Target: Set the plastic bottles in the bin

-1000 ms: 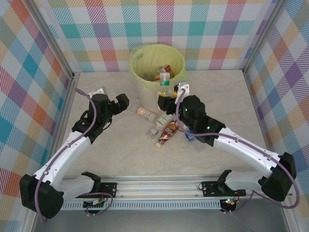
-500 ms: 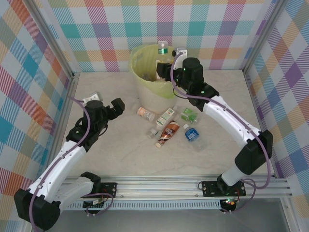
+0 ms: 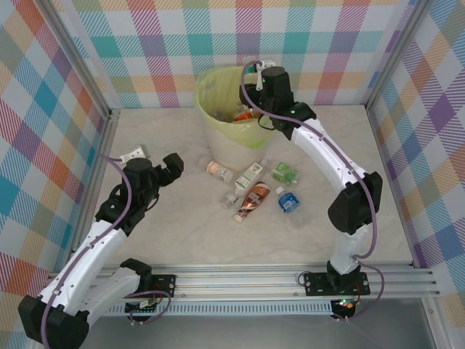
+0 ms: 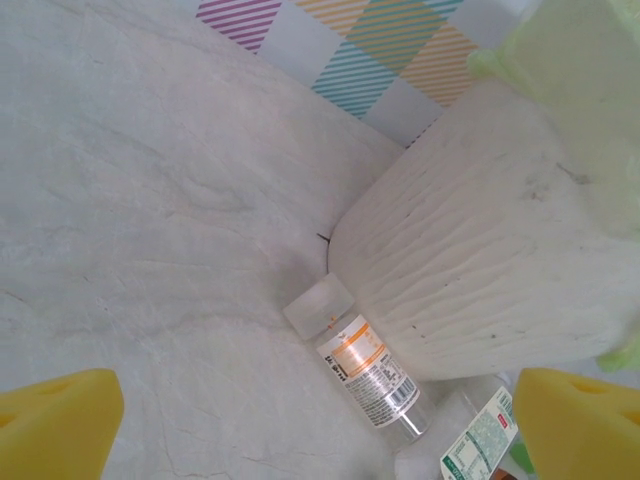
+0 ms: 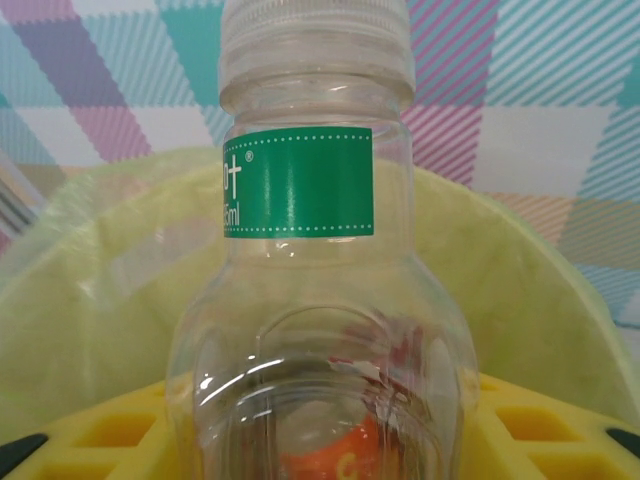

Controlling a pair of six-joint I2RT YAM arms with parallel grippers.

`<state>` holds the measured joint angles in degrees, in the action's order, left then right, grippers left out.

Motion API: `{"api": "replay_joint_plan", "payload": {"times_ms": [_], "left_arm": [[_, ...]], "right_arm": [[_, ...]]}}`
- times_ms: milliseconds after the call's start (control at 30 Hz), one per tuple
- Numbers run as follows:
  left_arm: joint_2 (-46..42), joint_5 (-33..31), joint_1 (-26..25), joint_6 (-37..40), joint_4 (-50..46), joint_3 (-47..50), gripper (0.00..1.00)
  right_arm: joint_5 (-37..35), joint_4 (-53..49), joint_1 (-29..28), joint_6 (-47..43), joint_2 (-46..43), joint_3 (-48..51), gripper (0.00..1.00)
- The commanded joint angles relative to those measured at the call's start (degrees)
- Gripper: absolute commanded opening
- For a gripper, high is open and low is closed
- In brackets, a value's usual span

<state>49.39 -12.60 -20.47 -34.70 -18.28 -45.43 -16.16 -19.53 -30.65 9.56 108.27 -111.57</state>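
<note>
Hanging over the bin (image 3: 212,89), a green-label bottle (image 5: 315,250) sits clamped low on its body between the yellow pads (image 5: 130,430) of the right gripper (image 3: 253,78). Cap end points up, so the long axis runs across the fingers. In the wrist view the pale yellow-green bag fills the bkgd behind and to both sides of the bottle. From the top cam the gripper is inside the rim line, toward the far-right part of the opening, w/ other bottles (image 3: 243,113) already lying in the bin below it.

Judgement: the drop turns on that one relation, bottle above the opening, not above the rim. It looks ok; letting go should put it in, tho the rim is close on the far side.

Outward, approx. six bottles lie on the table just in front of the bin: an orange-label one (image 3: 218,171) nearest the left side, then a cluster w/ a brown one (image 3: 252,200) and a blue-label one (image 3: 288,202).

Left gripper (image 3: 171,166) is spread wide, holding nothing, high over the table; the orange-label bottle lies ahead of it, long axis diagonal across its fingers, beside the bin wall. Left arm is the nearer one for that pick.
</note>
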Motion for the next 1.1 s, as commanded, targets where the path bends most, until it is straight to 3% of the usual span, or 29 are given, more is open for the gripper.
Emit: {"api": "replay_joint_plan", "payload": {"times_ms": [0, 300, 700, 1067], "left_arm": [[0.1, 0.2, 1.1, -1.8, -0.7, 0.4, 1.00], [2.1, -0.3, 1.3, -2.0, -2.6, 0.3, 1.00], [3.0, -4.4, 1.5, -3.4, -4.7, 0.3, 1.00], [7.0, 3.6, 1.8, -3.4, -1.4, 0.4, 1.00]], "right_arm": [[-5.0, -5.2, 0.1, -1.6, 1.5, -3.5, 0.57], [-4.4, -6.1, 0.0, -1.1, 0.7, -3.6, 0.72], [4.4, 0.0, 0.0, -1.4, -6.3, 3.1, 0.81], [11.3, 6.9, 0.0, 1.6, -20.0, 16.5, 0.85]]}}
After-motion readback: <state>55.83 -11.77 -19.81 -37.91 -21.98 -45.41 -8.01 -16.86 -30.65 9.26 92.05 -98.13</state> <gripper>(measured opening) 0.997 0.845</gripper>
